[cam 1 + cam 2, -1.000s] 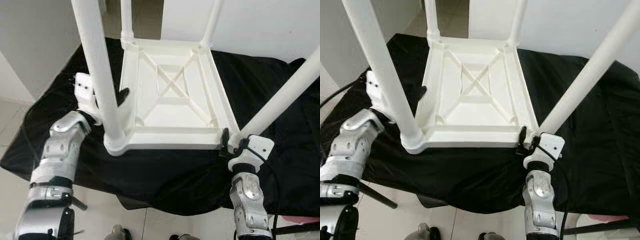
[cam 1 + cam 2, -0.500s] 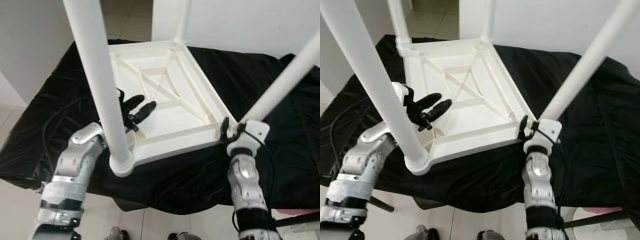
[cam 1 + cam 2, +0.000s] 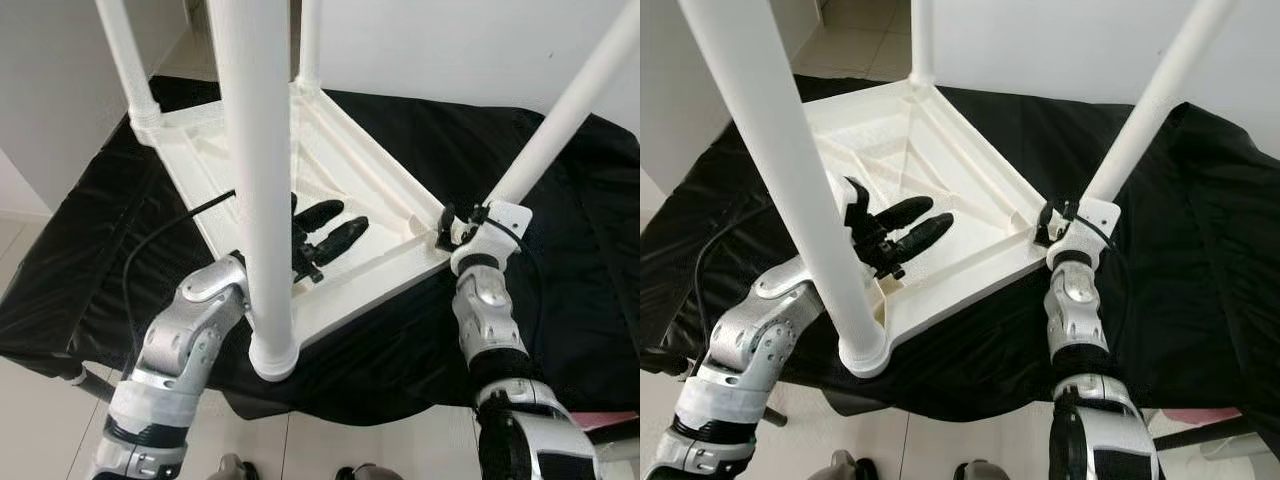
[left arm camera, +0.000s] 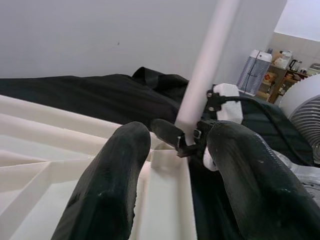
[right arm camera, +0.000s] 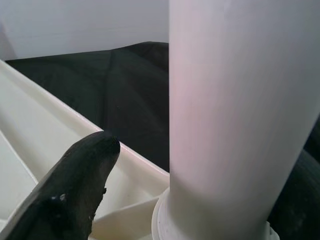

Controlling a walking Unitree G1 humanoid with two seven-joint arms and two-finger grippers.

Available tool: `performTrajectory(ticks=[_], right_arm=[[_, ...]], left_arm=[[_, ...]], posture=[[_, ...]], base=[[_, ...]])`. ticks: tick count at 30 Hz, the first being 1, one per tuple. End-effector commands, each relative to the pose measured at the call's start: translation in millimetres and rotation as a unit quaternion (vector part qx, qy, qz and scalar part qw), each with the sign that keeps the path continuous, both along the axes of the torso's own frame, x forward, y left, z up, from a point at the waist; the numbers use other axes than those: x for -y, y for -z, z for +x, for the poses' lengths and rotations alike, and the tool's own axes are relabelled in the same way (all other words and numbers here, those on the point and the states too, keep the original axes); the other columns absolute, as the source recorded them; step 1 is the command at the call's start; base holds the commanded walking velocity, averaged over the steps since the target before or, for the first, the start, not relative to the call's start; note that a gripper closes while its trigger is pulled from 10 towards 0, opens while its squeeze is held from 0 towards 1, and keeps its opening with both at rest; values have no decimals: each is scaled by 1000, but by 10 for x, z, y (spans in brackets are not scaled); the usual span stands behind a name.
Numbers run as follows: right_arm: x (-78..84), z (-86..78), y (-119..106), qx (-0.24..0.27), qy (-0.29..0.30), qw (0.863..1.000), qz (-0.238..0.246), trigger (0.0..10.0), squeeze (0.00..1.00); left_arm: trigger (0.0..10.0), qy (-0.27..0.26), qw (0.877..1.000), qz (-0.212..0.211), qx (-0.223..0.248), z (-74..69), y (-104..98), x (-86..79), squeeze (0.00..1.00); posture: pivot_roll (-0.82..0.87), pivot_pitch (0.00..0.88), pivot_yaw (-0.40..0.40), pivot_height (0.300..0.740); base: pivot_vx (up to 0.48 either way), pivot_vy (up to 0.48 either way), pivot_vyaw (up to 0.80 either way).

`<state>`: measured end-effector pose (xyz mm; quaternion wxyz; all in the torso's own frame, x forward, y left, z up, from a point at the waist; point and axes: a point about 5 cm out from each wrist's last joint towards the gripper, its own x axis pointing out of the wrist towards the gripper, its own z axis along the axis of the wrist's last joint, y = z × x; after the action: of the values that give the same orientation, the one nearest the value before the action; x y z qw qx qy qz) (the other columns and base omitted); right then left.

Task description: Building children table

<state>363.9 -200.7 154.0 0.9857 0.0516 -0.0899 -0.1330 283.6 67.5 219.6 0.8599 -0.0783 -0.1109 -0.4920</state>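
A white plastic children's table [image 3: 375, 180] lies upside down on a black cloth [image 3: 560, 290], its legs pointing up. The nearest leg [image 3: 258, 180] rises in front of my left arm. My left gripper [image 3: 350, 216] hovers open over the ribbed underside, with nothing between its fingers [image 4: 110, 190]. My right gripper [image 3: 450, 228] is at the table's right corner, open around the base of the right leg [image 3: 565, 115]. In the right wrist view that leg [image 5: 235, 115] stands clear of one black finger [image 5: 75, 185].
The cloth-covered support ends just before my body, with tiled floor [image 3: 30, 410] below. White walls stand behind and to the left. A black cable [image 3: 165, 235] runs along my left arm. A fan [image 4: 306, 117] and an appliance [image 4: 255, 70] stand off to the right.
The table has turned counter-clockwise on the cloth, its near-left corner swinging toward me. My left gripper moved from outside the left rim to over the underside. My right gripper stayed at its leg.
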Motion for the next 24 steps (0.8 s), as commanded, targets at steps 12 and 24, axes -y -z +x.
performTrajectory(ticks=[12,24], right_arm=[[-72,0,42,17,5,1000,0,10000,0],[101,-383,200,49,56,996,-47,10000,0]], left_arm=[[10000,-52,998,30,-3,14,19,-14,0],[10000,-156,984,89,8,266,38,-666,0]], posture=[[48,124,-35,740],[13,120,-16,740]], base=[[0,0,0],[0,0,0]])
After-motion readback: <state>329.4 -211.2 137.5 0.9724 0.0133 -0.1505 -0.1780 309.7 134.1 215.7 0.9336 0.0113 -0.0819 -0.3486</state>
